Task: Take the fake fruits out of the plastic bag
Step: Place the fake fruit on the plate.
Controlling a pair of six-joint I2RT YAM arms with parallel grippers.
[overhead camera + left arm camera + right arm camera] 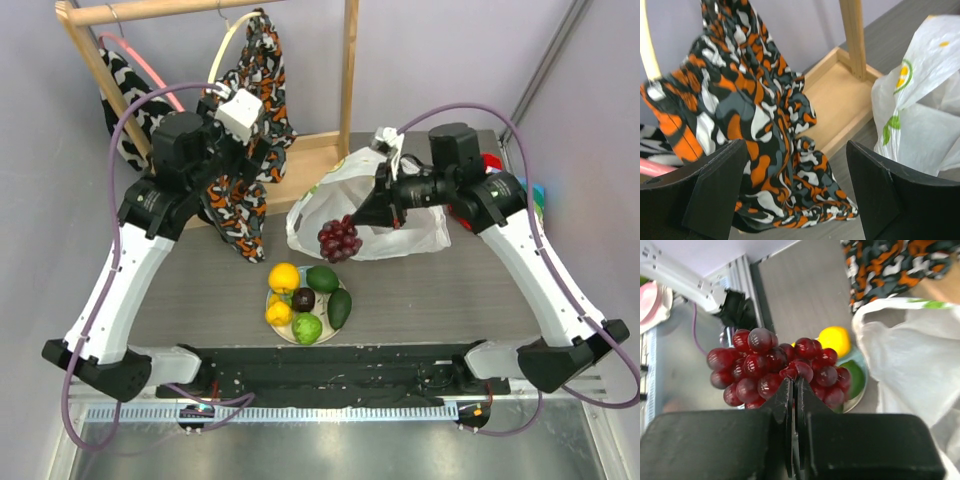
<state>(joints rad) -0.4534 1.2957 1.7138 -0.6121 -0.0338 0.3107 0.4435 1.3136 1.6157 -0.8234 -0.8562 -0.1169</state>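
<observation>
My right gripper point(360, 220) is shut on a dark red grape bunch point(339, 238) and holds it in the air at the mouth of the white plastic bag point(400, 205), above the table. The bunch fills the right wrist view point(775, 370), with the bag point(910, 370) to the right. Several fake fruits lie on the round plate point(342, 292): a yellow lemon point(284, 277), a green avocado point(322, 279), a light green lime point(307, 328). My left gripper point(232, 135) is open and empty, raised by the patterned cloth; its dark fingers point(715, 185) frame that cloth.
A wooden rack point(345, 75) with a tray base point(840, 100) stands at the back. An orange, black and white cloth point(250, 130) hangs from it onto the table. Red and coloured items point(492, 162) lie behind the right arm.
</observation>
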